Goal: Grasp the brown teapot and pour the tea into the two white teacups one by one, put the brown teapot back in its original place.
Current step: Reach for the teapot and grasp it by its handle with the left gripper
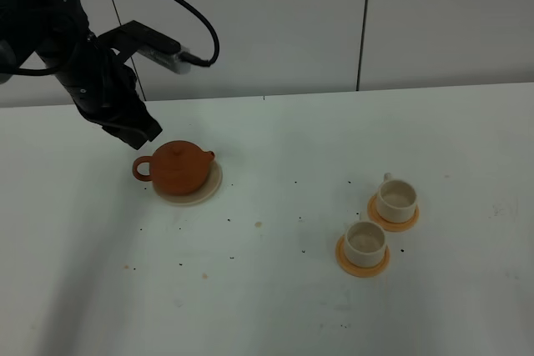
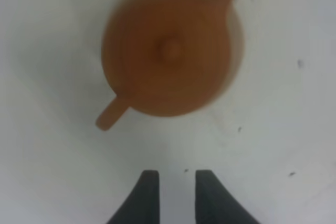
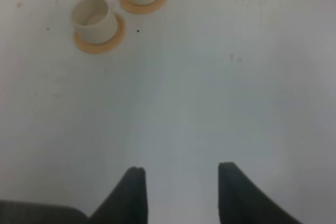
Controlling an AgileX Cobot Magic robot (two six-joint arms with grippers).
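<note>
We look down on a white table flecked with small dark specks, set against a pale panelled wall. The brown teapot sits upright on its cream saucer at the left of the table. Its lid is on, its loop handle is turned toward the left arm and its spout toward the cups. We judge that this makes the handle the easy part to take.

The left gripper hangs above the table just beside the handle. Its jaws stand a narrow gap apart with nothing between them, so the grasp is not yet made.

Well apart to the right stand the farther teacup and the nearer teacup, each on an orange coaster. They are close together, probably so one pour can follow the other with little travel.

The right gripper hovers over bare table, jaws spread and empty.

We find no brand, label or legible writing. A faint scribble on the table is unreadable.
</note>
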